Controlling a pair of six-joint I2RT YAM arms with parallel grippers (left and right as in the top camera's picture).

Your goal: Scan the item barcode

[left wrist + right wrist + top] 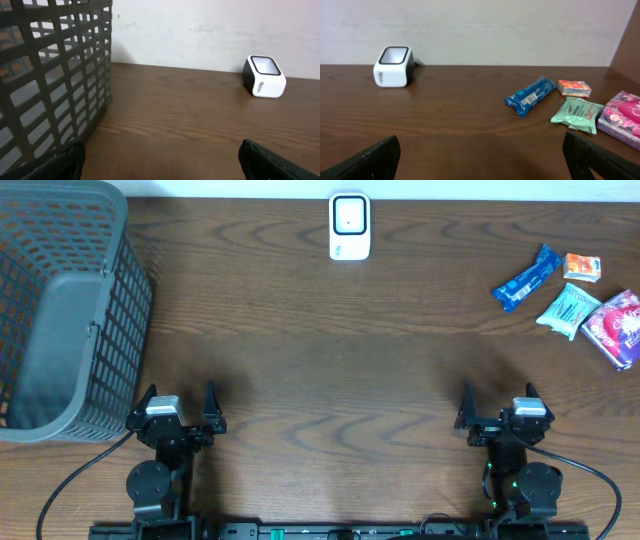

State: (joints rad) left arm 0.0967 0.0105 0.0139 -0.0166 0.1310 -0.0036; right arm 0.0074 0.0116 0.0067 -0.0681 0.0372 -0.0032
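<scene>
A white barcode scanner (349, 226) with a dark window stands at the table's far middle; it also shows as the scanner (264, 76) in the left wrist view and the scanner (393, 66) in the right wrist view. Four packaged items lie far right: a blue packet (527, 278), an orange pack (582, 267), a green pouch (567, 310) and a pink pack (619, 326). My left gripper (176, 408) and right gripper (499, 407) rest near the front edge, both open and holding nothing.
A tall grey mesh basket (62, 310) fills the left side, close beside my left gripper; its wall (50, 75) looms left in the left wrist view. Bare brown tabletop (340, 370) spans the middle.
</scene>
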